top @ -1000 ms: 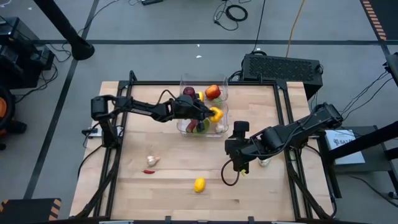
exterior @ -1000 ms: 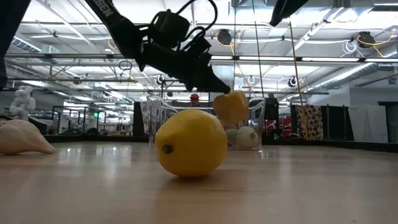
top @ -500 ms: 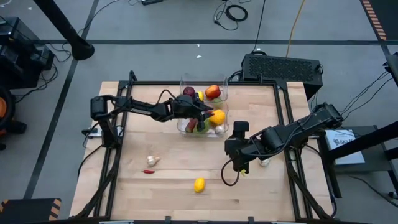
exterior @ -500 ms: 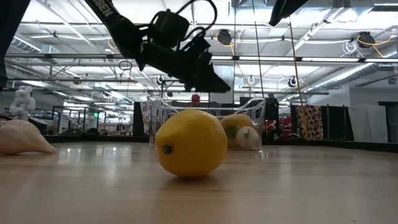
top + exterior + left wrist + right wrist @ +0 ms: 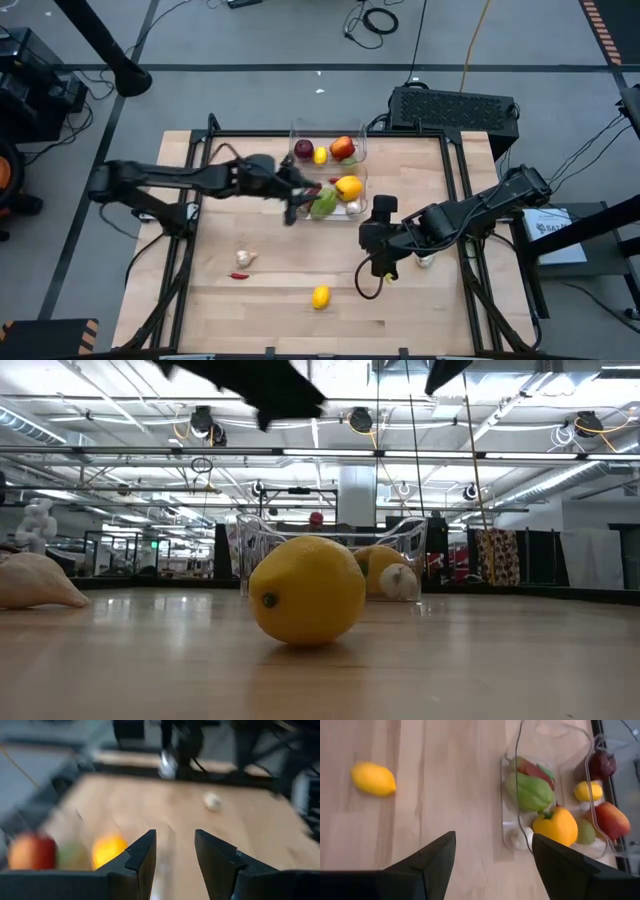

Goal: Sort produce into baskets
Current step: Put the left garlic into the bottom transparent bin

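The lemon [image 5: 320,296] sits nearest on the surface [image 5: 270,300], then chilli [image 5: 238,275] and garlic [image 5: 245,258]. Right claw [image 5: 378,262] waits open; left claw [image 5: 291,213] is open and empty beside the near basket [image 5: 362,205]. Best approach is probably low, straddling the garlic squarely.

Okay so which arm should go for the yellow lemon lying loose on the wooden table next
Probably the right. The right gripper is open, empty and hangs nearest the yellow lemon. The left gripper, also open and empty, is farther off beside the clear plastic bins.
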Robot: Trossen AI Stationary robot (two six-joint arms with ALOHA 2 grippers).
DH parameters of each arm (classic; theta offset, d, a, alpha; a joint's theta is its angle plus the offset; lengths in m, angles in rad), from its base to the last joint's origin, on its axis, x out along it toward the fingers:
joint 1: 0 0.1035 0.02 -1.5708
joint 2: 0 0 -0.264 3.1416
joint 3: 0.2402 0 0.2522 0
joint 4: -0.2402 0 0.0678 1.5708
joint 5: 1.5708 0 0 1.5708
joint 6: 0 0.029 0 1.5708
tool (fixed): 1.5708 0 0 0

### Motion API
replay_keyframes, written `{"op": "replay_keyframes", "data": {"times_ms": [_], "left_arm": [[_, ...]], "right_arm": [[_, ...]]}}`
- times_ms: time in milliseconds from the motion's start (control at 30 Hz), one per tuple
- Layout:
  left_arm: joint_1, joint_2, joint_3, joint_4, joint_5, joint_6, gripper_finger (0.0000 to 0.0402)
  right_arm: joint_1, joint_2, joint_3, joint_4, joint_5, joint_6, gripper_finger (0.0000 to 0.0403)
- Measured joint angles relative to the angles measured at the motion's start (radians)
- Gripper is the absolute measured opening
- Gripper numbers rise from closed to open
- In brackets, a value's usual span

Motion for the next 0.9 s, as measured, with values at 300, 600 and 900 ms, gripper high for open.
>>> {"op": "replay_keyframes", "data": {"times_ms": [300,600,900], "left_arm": [[-0.271,-0.188,-0.040,-0.560,-0.173,-0.373,0.0141],[-0.581,-0.186,-0.179,-0.725,-0.340,-0.787,0.0141],[-0.718,-0.185,-0.245,-0.715,-0.497,-0.997,0.0175]], "right_arm": [[0.012,0.000,-0.001,0.082,-0.008,0.011,0.0254],[0.042,0.001,-0.132,0.224,-0.017,0.011,0.0254],[0.050,0.001,-0.190,0.333,-0.148,0.033,0.0254]]}}
